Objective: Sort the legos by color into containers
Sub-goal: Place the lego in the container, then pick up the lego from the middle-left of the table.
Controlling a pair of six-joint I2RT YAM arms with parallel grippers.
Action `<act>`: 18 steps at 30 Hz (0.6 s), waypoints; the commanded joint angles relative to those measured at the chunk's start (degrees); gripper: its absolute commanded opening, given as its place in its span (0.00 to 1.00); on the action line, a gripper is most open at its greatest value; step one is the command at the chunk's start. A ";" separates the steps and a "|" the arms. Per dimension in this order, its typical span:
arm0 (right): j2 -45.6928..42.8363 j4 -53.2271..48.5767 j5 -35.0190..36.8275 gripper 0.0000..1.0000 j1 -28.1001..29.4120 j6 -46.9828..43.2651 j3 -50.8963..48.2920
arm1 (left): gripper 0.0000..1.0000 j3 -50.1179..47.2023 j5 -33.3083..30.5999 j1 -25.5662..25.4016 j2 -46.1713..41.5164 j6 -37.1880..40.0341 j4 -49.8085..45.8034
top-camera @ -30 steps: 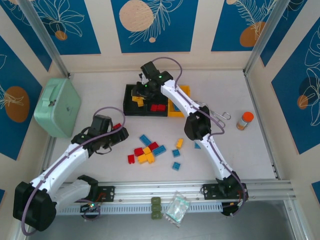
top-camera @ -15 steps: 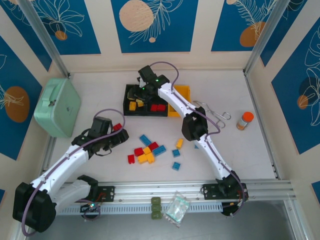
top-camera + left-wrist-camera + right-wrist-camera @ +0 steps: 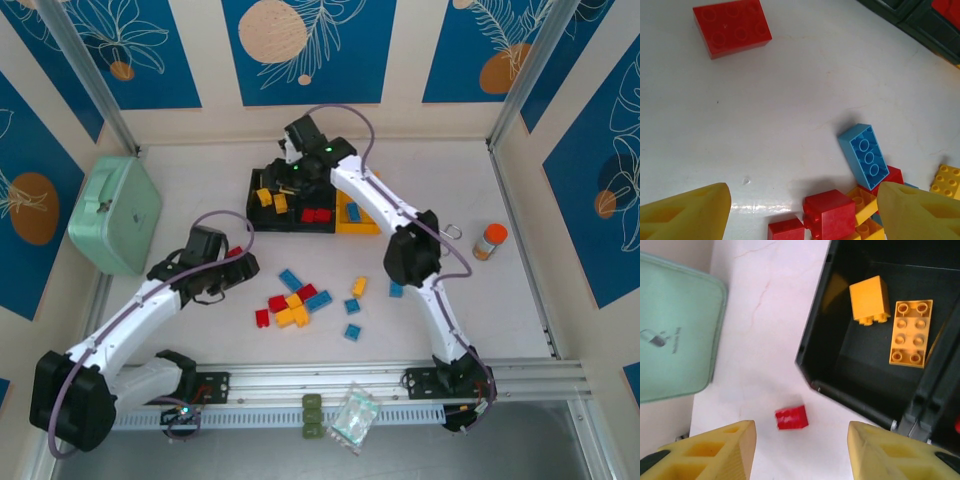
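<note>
- Two yellow legos [image 3: 910, 333] are now lying in the leftmost black container [image 3: 840, 365], one more than a second ago. The right hand [image 3: 800, 450] has let its brick go.
- The right hand is hanging above that bin, jaws partly spread and holding nothing. A stray red brick [image 3: 791, 417] is showing on the desk [image 3: 770, 315] between its fingers, with the mint-green case [image 3: 675, 330] to the left.
- This yellow delivery is looking complete, and the right hand is judged free for another pick.
- The middle black container [image 3: 300, 228] is holding red legos [image 3: 318, 214]. The yellow-orange container [image 3: 350, 228] is holding one blue brick [image 3: 352, 211].
- The loose heap [image 3: 292, 305] is still waiting in the near middle of the desk.
- The left hand [image 3: 802, 215] is hovering over bare desk behind and left of the heap, jaws wide and empty. A red cube [image 3: 830, 212] is showing between its fingers and a blue lego [image 3: 869, 156] just beyond. A lone red lego [image 3: 732, 29] is lying well apart.
</note>
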 commanded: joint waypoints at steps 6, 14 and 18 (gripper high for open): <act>-25.78 11.21 -0.09 0.53 -2.81 -2.68 -34.49 | 0.78 8.52 -7.39 0.66 8.23 3.82 -6.82; -49.73 16.07 0.77 0.65 -6.48 -0.58 -66.30 | 0.90 15.12 -13.77 1.19 20.89 5.09 -6.53; -57.91 15.87 1.02 0.66 -8.28 1.59 -74.76 | 0.90 17.58 -17.17 1.23 26.87 3.64 -6.02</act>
